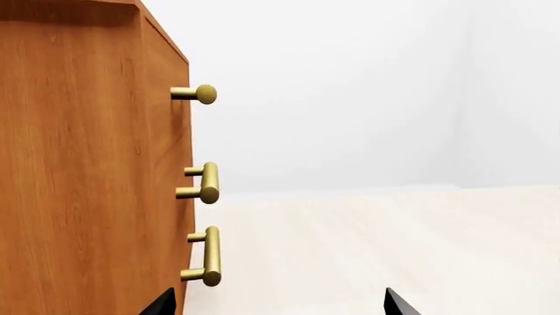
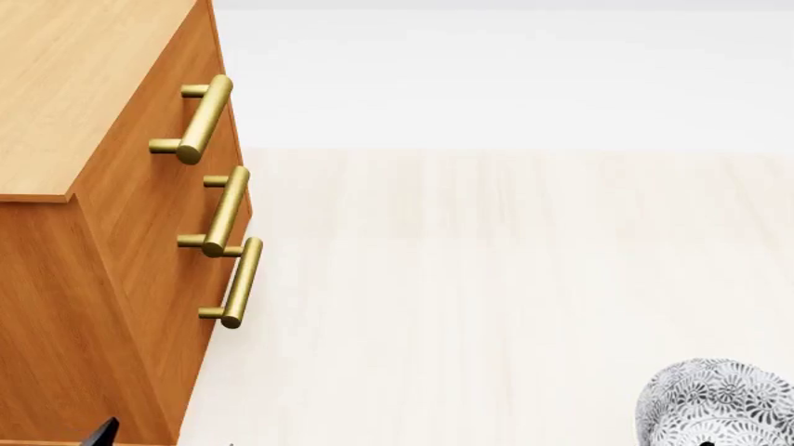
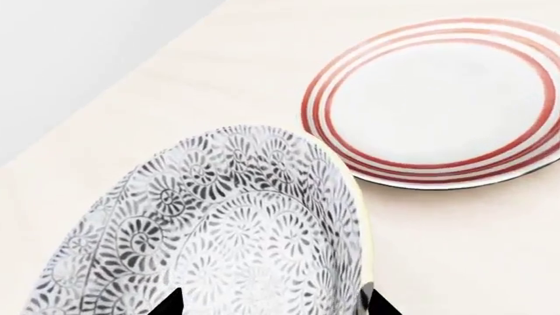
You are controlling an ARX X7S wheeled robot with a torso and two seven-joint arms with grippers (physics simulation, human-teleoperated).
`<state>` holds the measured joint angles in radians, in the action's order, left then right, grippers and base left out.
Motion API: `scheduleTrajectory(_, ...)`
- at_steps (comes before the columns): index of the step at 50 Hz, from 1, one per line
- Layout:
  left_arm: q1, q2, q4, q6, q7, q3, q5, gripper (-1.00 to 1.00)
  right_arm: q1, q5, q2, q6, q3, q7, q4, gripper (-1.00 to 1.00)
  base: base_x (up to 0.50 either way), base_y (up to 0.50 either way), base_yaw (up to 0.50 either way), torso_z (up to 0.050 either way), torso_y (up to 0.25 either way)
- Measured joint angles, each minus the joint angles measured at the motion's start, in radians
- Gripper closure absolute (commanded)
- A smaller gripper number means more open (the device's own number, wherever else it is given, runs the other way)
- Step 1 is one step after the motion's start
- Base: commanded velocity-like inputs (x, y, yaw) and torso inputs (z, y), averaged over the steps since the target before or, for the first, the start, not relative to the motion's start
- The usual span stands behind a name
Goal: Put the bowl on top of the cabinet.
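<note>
Scanning one view after another:
Head view: the cabinet (image 2: 87, 232) fills nine o'clock, three brass handles (image 2: 226, 212) on its front; the bowl (image 2: 717, 404) sits low at five o'clock on the pale floor (image 2: 496, 279), well apart from the cabinet.
Left wrist view: left gripper (image 1: 278, 305) shows two dark fingertips (image 1: 398, 305) spread wide, nothing between them, close beside the cabinet's side.
Right wrist view: right gripper (image 3: 273, 305) tips straddle the bowl's yellowish rim; whether they pinch it, I cannot tell. Red-ringed plate (image 3: 437, 102) lies just beside the bowl.
</note>
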<state>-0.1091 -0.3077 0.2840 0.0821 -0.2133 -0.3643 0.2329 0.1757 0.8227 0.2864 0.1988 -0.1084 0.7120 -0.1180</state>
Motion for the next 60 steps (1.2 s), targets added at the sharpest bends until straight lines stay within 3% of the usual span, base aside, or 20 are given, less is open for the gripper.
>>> scheduleTrajectory(25,0.003,-0.006,-0.001,0.002,-0.009,-0.006,0.004,-1.0,0.033,0.035,0.002,0.009,-0.008,-0.007,-0.04,-1.0,0.0,0.0,0.0,0.0,0.0)
scheduleTrajectory(26,0.003,-0.006,-0.001,0.002,-0.009,-0.006,0.004,-1.0,0.033,0.036,0.002,0.009,-0.009,-0.007,-0.041,1.0,0.0,0.0,0.0,0.0,0.0)
scheduleTrajectory(60,0.011,-0.012,-0.01,0.005,-0.018,-0.015,0.011,-1.0,-0.054,0.056,0.004,-0.031,-0.026,-0.033,0.04,1.0,0.0,0.0,0.0,0.0,0.0)
